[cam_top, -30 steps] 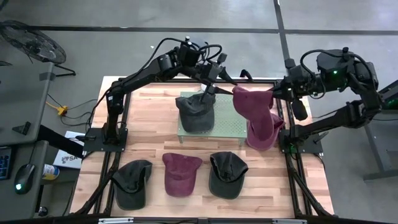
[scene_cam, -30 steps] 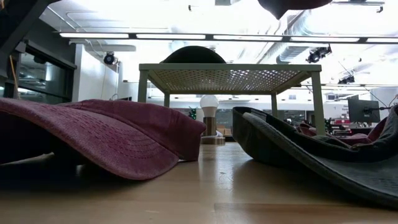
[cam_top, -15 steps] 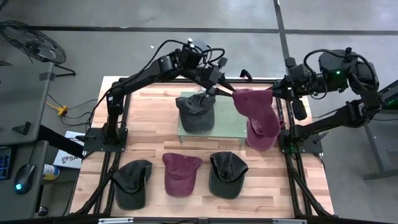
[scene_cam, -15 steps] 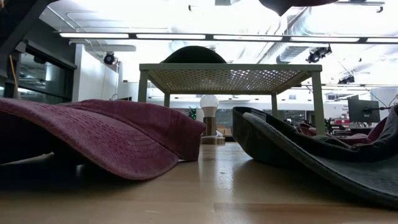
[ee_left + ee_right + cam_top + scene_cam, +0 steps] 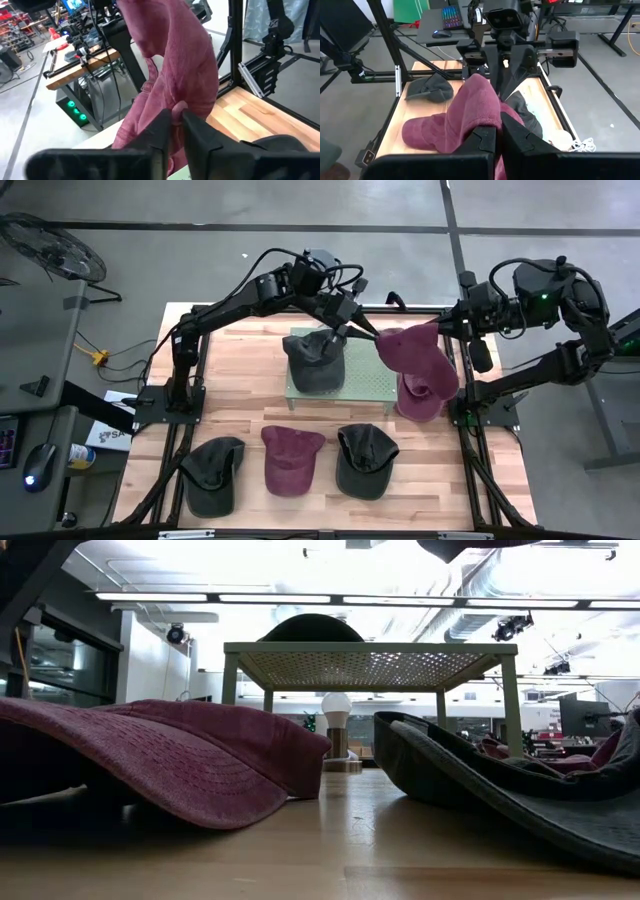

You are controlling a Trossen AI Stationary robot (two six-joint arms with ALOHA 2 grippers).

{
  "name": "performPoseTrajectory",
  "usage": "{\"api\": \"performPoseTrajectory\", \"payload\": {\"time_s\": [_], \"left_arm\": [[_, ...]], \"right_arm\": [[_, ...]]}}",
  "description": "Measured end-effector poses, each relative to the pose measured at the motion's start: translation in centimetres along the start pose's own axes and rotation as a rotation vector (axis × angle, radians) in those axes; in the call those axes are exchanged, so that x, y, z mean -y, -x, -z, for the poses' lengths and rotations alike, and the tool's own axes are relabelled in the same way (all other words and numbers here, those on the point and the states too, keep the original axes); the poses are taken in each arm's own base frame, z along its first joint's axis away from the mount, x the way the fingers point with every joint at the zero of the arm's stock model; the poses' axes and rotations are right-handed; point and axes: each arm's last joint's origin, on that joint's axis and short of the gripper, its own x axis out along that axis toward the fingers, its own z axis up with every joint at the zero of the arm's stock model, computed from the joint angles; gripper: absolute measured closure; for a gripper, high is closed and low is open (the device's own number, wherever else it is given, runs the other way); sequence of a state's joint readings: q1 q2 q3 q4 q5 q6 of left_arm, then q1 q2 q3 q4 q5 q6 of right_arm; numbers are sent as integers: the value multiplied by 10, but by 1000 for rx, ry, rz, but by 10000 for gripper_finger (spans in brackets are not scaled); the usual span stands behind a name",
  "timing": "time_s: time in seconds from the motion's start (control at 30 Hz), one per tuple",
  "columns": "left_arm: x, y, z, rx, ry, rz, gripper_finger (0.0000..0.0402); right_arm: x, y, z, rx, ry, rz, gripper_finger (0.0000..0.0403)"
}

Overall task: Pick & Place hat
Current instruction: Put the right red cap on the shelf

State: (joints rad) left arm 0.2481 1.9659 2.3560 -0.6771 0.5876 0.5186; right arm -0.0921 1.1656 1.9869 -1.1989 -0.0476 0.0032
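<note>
A maroon hat [image 5: 415,360] hangs in the air to the right of the green perforated stand [image 5: 365,385], held between both grippers. My left gripper [image 5: 377,335] is shut on its left end and my right gripper [image 5: 438,330] on its right end. In the left wrist view the maroon hat [image 5: 175,55] rises beyond my left gripper [image 5: 174,122]. The right wrist view shows the hat [image 5: 470,110] draped ahead of my right gripper [image 5: 499,131]. A dark grey hat [image 5: 315,360] sits crown up on the stand. My left gripper pinches a fold of the hat's cloth [image 5: 176,106] between its two fingers, coming from the table's left and slanting slightly down. The hat is clear of the table. My right gripper pinches the hat's upper right edge [image 5: 487,120] between its two fingers, coming about level from the table's right. The hat droops slack below the fingers, its lower part [image 5: 420,398] hanging clear of the table.
Three more hats lie along the table's near edge: a dark one [image 5: 213,472], a maroon one [image 5: 290,460] and a dark one [image 5: 365,462]. Black frame rails [image 5: 462,380] border the table at left and right.
My left gripper has stayed close to the maroon hat's left end, and has shut on it. The hat's upper part now spans between the two grippers. My right gripper has kept still.
</note>
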Motion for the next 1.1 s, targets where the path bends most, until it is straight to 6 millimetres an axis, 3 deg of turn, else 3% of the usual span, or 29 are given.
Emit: {"api": "performPoseTrajectory", "payload": {"time_s": [0.13,0.6,0.73,1.0,1.1], "left_arm": [[0,0,0,-4,14,-1,397],[-1,0,2,-31,58,-37,388],[0,0,2,-34,33,-35,344],[0,0,1,-24,30,-19,191],[0,0,1,-31,30,-35,151]], "right_arm": [[0,0,0,0,0,0,402],[0,0,1,-10,-1,-7,403],[0,0,2,-16,-1,-8,403],[0,-2,1,-18,-1,-8,403],[0,-8,0,-28,1,-8,403]]}}
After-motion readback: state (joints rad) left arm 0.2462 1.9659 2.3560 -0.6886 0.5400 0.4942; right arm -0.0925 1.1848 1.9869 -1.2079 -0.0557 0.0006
